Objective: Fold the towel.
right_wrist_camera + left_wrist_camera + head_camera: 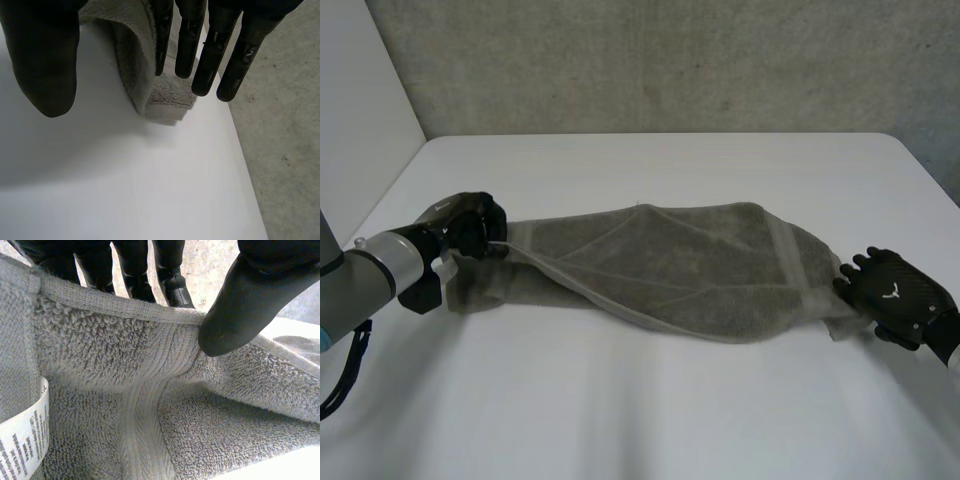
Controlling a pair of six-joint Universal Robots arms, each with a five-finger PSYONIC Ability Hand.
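Head view. One towel [670,270], grey, on one white table [650,400]. It lies stretched crosswise across the middle of the table, between my two hands. It is partly folded over itself, with diagonal creases and a woven band near the right end. My left hand [465,228] is on its left end and my right hand [895,292] on its right end. The left end is lifted a little off the table.

Left wrist view. My thumb [245,305] presses the near side of the towel's hem [120,305], and my fingers [135,270] stand behind it, so the hem is clamped between them. The cloth is looped terry with a flat ribbed band running away from the hem. One white care label [22,440] with small print (too small to read) hangs at the side edge.

Right wrist view. My fingers [187,40] are straight and side by side, the thumb [45,55] held wide apart from them. The towel's end [160,95] runs along the inside of the fingers and its corner rests on the table just past the fingertips. Nothing is pinched that I can see. The table edge is close beside the corner, and grey floor [285,125] lies beyond it.
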